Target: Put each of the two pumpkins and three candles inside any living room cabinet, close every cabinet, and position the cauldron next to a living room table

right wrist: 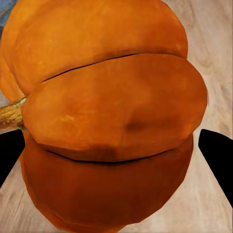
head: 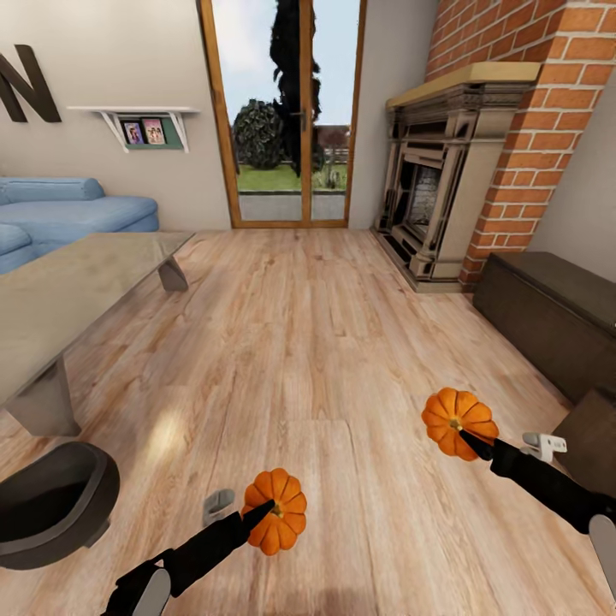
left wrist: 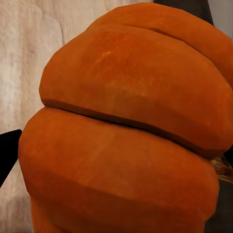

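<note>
Two pumpkins up in the air here, one in each claw. The left claw [head: 261,512] is clamped on the left pumpkin [head: 275,510], held low over the wooden floor [head: 325,342] near the bottom middle of the head view; in the left wrist view that pumpkin [left wrist: 126,126] bulges right up against the lens, ribs running across, with a dark fingertip [left wrist: 7,153] poking in at one edge. Over on the other side, the right claw [head: 470,438] grips the right pumpkin [head: 459,423], carried a little higher and further forward, close to the dark-brown cabinet [head: 547,316] that runs along the right wall. The right wrist view has its pumpkin [right wrist: 111,116] squeezed between two black fingertips [right wrist: 218,155], one on each flank, and a bit of tan stem sticking out to the side. The cabinet looks open at its near end from here, flat top bare. Beyond it stands the brick fireplace [head: 436,188], and straight ahead the glass door [head: 287,111] looks out on the garden. On the left, a long grey table [head: 68,299] stretches toward the blue sofa [head: 68,210], and the dark cauldron [head: 51,505] sits on the floor just beside the table's near leg, bottom-left corner. Both pumpkins well apart from each other, floor planks showing between them.
</note>
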